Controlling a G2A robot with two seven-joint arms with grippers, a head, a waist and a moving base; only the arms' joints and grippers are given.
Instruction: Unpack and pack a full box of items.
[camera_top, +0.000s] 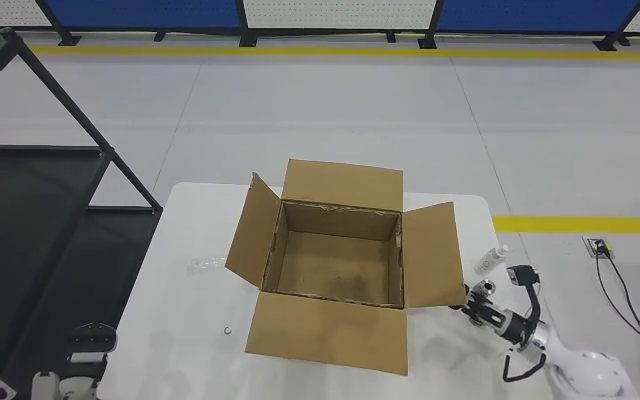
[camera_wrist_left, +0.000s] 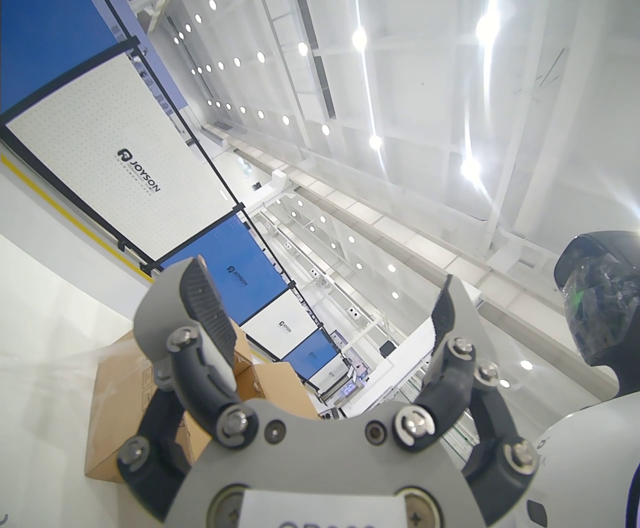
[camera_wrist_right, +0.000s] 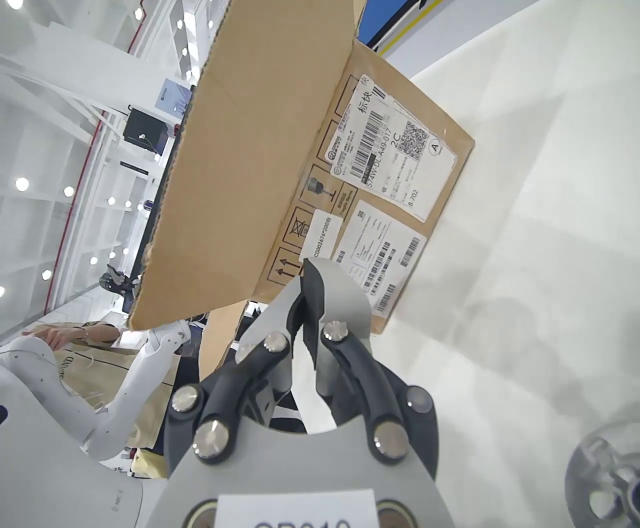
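Observation:
An open cardboard box (camera_top: 334, 268) stands mid-table with all flaps spread out; its inside looks bare. My right gripper (camera_top: 474, 299) sits low beside the outer corner of the box's right flap (camera_top: 432, 255). Its wrist view shows it (camera_wrist_right: 306, 272) shut, pads pressed together with nothing between them, in front of the labelled box side (camera_wrist_right: 390, 165). My left gripper (camera_wrist_left: 324, 280) is open and points upward, with a box corner (camera_wrist_left: 120, 400) below it. In the top view, that arm (camera_top: 88, 345) is at the table's near-left corner.
A small clear bottle (camera_top: 488, 259) lies on the table right of the box, its round base (camera_wrist_right: 607, 475) close to my right wrist. A clear plastic item (camera_top: 207, 264) and a tiny ring-like thing (camera_top: 229, 329) lie left of the box. A black frame (camera_top: 95, 180) stands at the left.

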